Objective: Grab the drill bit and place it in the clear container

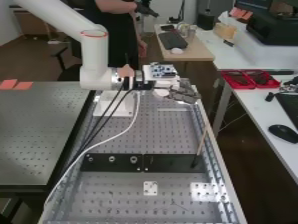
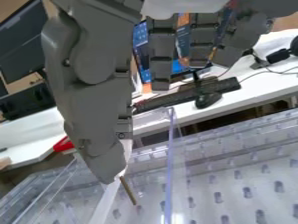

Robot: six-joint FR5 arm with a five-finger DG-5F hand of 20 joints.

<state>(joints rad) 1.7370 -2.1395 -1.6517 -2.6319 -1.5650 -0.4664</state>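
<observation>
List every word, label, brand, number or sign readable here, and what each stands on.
No text can be read.
Keyboard: key markings too small to read.
Circuit board on the arm: any print too small to read.
Orange paper squares: no legible writing.
Robot hand: no readable label.

In the high view, the white arm (image 1: 60, 15) is being cut off by the top edge; the near end of the perforated counter (image 1: 120, 200) is being cropped by the bottom edge; in the wrist view, the clear container (image 2: 170, 170) is being cut off; the upper end of a thin brown rod (image 2: 128, 191) and part of a monitor (image 2: 141, 39) are being hidden by the robot hand (image 1: 183, 94).
</observation>
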